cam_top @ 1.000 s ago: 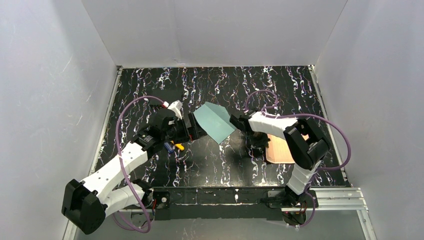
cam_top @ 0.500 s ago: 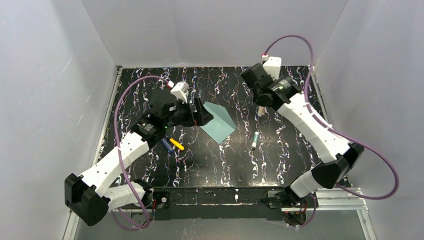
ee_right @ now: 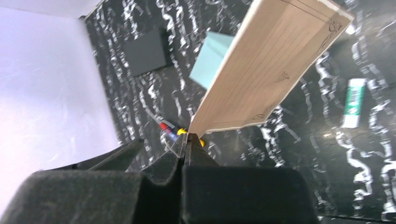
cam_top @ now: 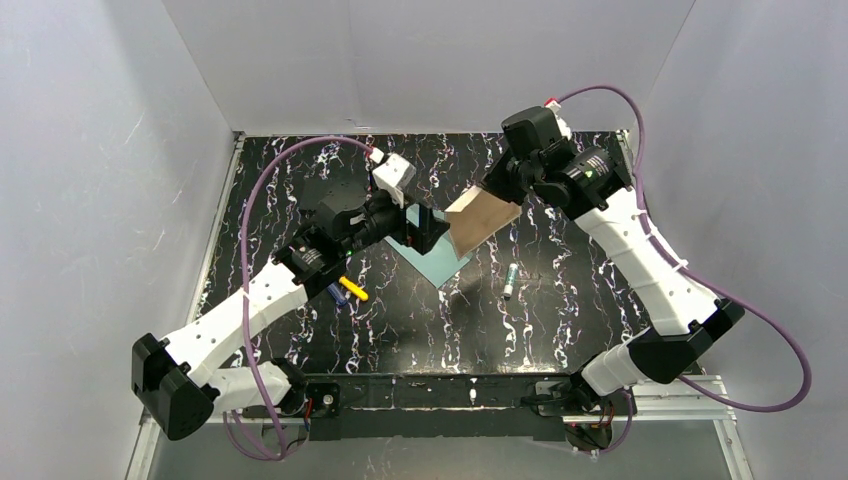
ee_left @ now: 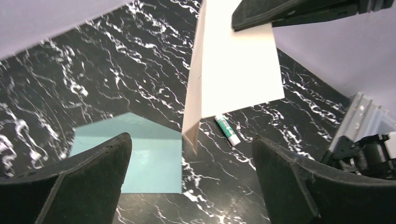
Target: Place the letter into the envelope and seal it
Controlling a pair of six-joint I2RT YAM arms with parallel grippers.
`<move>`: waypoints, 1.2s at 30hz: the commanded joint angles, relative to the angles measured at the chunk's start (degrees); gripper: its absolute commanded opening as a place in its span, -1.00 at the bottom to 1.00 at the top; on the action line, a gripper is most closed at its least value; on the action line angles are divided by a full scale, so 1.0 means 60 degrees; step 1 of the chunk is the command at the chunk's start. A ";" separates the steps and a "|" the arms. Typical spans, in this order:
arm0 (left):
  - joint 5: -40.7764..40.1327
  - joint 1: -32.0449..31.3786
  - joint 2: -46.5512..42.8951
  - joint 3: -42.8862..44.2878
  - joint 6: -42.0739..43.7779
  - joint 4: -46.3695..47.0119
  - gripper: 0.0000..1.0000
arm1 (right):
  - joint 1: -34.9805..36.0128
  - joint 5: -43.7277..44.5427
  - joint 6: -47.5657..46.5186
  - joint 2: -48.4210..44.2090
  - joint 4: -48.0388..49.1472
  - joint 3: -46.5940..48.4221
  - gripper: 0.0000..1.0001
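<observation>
The letter [cam_top: 481, 218], a tan sheet with a dark ornate border, hangs tilted in the air with my right gripper [cam_top: 493, 192] shut on its top edge. From the right wrist the letter [ee_right: 275, 70] runs away from the shut gripper [ee_right: 187, 140], its lined face showing. Below it the teal envelope [cam_top: 437, 264] lies flat on the black marbled table. My left gripper [cam_top: 424, 228] hovers open over the envelope's left part, holding nothing. Through the left wrist camera, the envelope [ee_left: 140, 158] shows between the wide fingers [ee_left: 93, 168], and the letter's pale back [ee_left: 233, 70] hangs just beyond.
A green-and-white glue stick [cam_top: 510, 280] lies right of the envelope. Yellow and blue pens [cam_top: 346, 290] lie under my left forearm. A black square patch [ee_right: 147, 51] sits on the table beyond the envelope. Grey walls enclose the table on three sides.
My right arm now holds the letter above the envelope; half a second ago its gripper was over the far table with the letter showing only as a thin sliver. The left gripper shifted right and back.
</observation>
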 commanded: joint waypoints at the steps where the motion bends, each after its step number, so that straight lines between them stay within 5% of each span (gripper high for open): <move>1: 0.0349 -0.0124 -0.0510 -0.0488 0.2242 0.1359 0.99 | -0.0073 -0.1685 0.1569 0.0108 0.0499 0.0056 -0.97; 8: 0.0561 -0.0124 -0.0636 -0.1042 0.2262 0.1682 0.99 | -0.0096 -0.2296 0.2447 -0.0147 0.0596 -0.0476 -0.97; 18: 0.0475 -0.0126 -0.0504 -0.1211 0.2026 0.2078 -0.19 | -0.0079 -0.2969 0.3214 -0.0410 0.0848 -0.1037 -0.97; 22: 0.0392 -0.0112 -0.0644 -0.1274 0.2138 0.2072 -0.99 | -0.0087 -0.3118 0.3233 -0.0486 0.1179 -0.1156 -0.97; 23: 0.0271 -0.0121 -0.0679 -0.1275 0.2081 0.2065 -1.00 | -0.0088 -0.3125 0.3043 -0.0553 0.1439 -0.1220 -0.80; 26: -0.0199 -0.0100 -0.0754 -0.1241 0.1660 0.1989 -1.00 | -0.0088 -0.2915 0.2031 -0.1121 0.2587 -0.1642 0.27; 28: -0.0234 -0.0001 -0.0791 -0.1052 0.1228 0.1658 -1.00 | -0.0122 -0.2788 0.0783 -0.1777 0.4085 -0.2128 0.73; 31: 0.0281 0.0392 -0.0764 -0.0476 0.0471 0.0671 -1.00 | -0.0160 -0.2780 -0.1179 -0.2706 0.5712 -0.2802 0.97; 36: 0.2883 0.1676 -0.0360 0.0980 -0.1187 -0.1531 -1.00 | -0.0161 -0.3953 -0.4438 -0.3295 0.6174 -0.2929 0.97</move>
